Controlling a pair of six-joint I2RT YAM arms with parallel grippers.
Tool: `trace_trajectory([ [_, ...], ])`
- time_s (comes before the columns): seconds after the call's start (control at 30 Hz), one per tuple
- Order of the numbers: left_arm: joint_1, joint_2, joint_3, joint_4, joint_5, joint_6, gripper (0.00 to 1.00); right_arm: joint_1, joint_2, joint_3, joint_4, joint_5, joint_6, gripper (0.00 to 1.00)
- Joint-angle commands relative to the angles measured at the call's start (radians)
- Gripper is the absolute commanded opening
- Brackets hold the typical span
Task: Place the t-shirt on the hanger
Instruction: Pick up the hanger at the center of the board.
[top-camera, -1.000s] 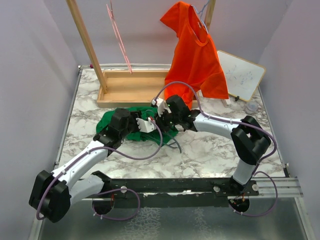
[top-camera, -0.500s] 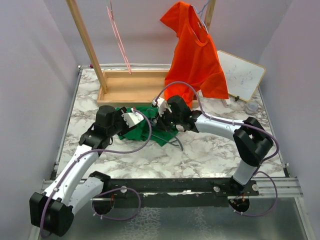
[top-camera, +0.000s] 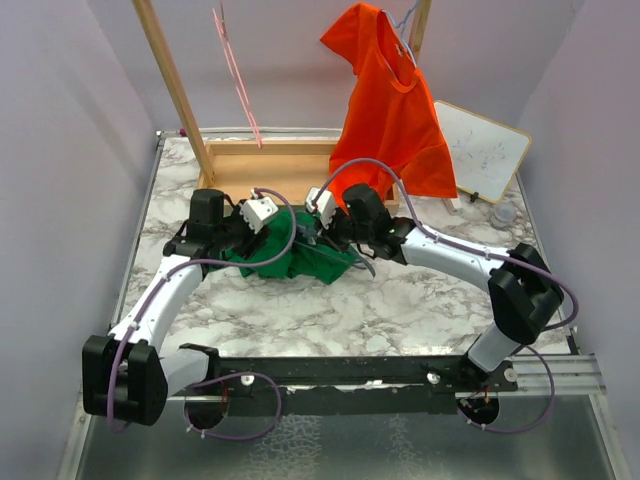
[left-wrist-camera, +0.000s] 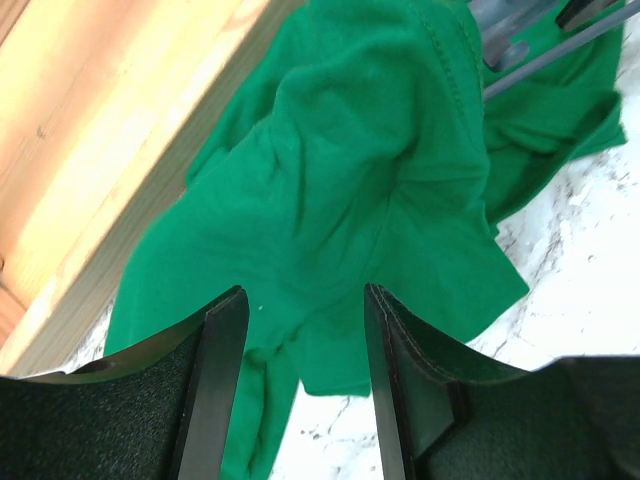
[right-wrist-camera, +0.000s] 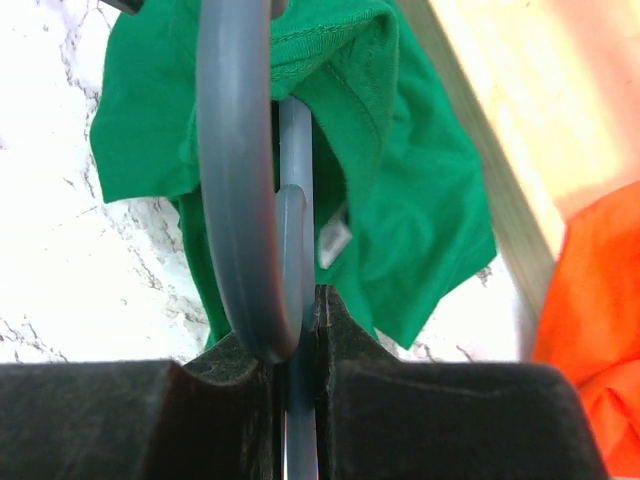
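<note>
The bright green t-shirt (top-camera: 288, 260) lies bunched on the marble table, in front of the wooden rack base. My left gripper (left-wrist-camera: 300, 305) hovers open over its left part. Green cloth shows behind the gap between the jaws, and nothing is pinched. My right gripper (right-wrist-camera: 297, 300) is shut on the slate blue-grey hanger (right-wrist-camera: 235, 150), just under its hook. The hanger's neck runs into the shirt's collar, where the white neck label (right-wrist-camera: 335, 240) shows. A grey bar of the hanger (left-wrist-camera: 560, 30) sticks out of the cloth at the far right of the left wrist view.
The wooden rack base (top-camera: 265, 175) with its upright post (top-camera: 175, 85) stands just behind the shirt. A thin pink wire hanger (top-camera: 238, 80) and an orange-red t-shirt (top-camera: 385, 110) hang above it. A small whiteboard (top-camera: 483, 150) and a clear cup (top-camera: 503, 213) sit at the back right.
My left gripper has turned at the wrist, almost in place. The green shirt has bunched up and shifted toward the middle. My right gripper has moved slightly back with the hanger.
</note>
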Motion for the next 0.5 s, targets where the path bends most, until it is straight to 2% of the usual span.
trace_trajectory([
  [0.0, 0.025, 0.043, 0.084, 0.016, 0.217, -0.007, 0.51, 0.001, -0.067, 0.019, 0.03, 0.04, -0.085, 0.01],
  [0.23, 0.031, 0.096, 0.122, -0.042, 0.376, 0.081, 0.47, 0.001, -0.086, -0.019, 0.057, 0.037, -0.126, 0.01],
  [0.47, 0.033, 0.183, 0.163, -0.088, 0.412, 0.145, 0.43, 0.01, -0.125, -0.082, 0.112, 0.009, -0.193, 0.01],
])
